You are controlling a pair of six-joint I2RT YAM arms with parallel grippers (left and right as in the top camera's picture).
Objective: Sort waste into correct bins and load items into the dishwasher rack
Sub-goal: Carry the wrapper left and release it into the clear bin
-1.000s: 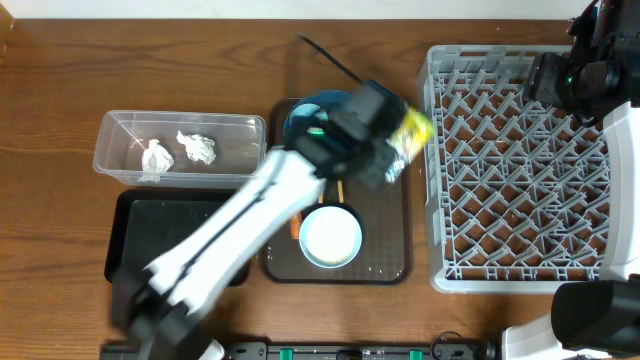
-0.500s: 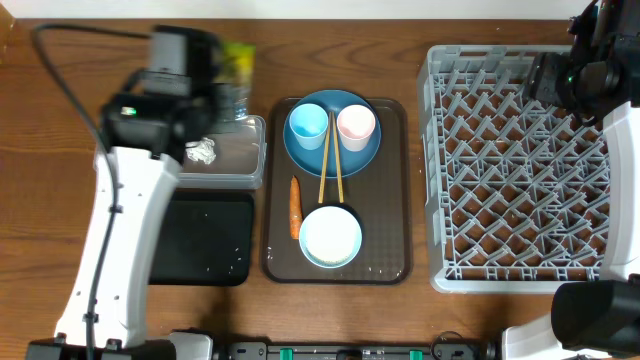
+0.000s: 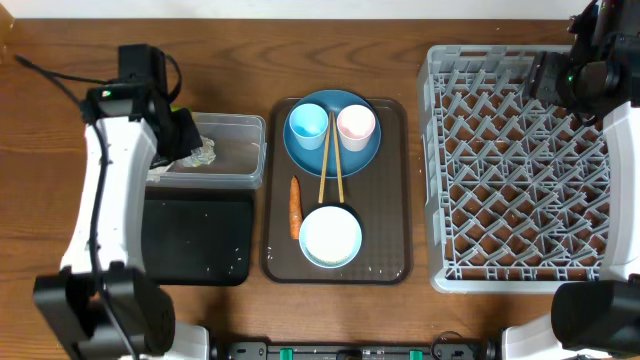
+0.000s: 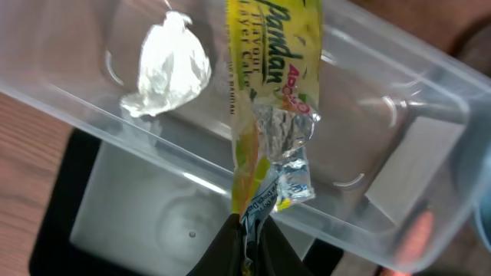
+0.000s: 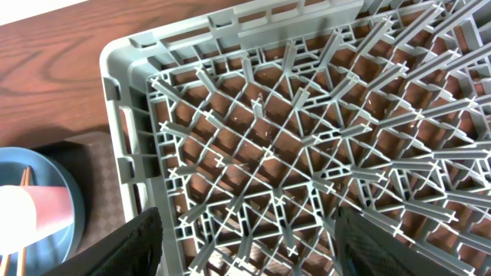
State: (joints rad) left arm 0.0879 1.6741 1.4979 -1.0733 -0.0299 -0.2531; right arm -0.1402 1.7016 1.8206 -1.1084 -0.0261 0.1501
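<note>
**Snack wrapper** [image 4: 268,92] — glossy yellow-green printed film with a crinkled, clear-and-silver torn end. It hangs over the inside of the clear tub [image 4: 399,100], a thin-walled rectangular plastic box, pinched at one tip by the pressed-together left gripper [image 4: 249,245]. A crumpled white tissue [image 4: 167,65] lies on the tub's floor, apart from the wrapper.

Only the left wrist view shows the wrapper clearly; from overhead the left arm hides most of it.

The overhead view adds the surroundings. The matte black tray [image 3: 195,240] lies just beside the tub's robot-facing side. Right of the tub, the brown serving tray [image 3: 400,190] carries a round blue plate [image 3: 335,152], a thin orange carrot [image 3: 295,207] and a white bowl [image 3: 331,236]. Farthest from the tub is the grey lattice rack [image 3: 520,170]. Above it, the right gripper [image 5: 245,230] is spread wide and holds nothing.
</note>
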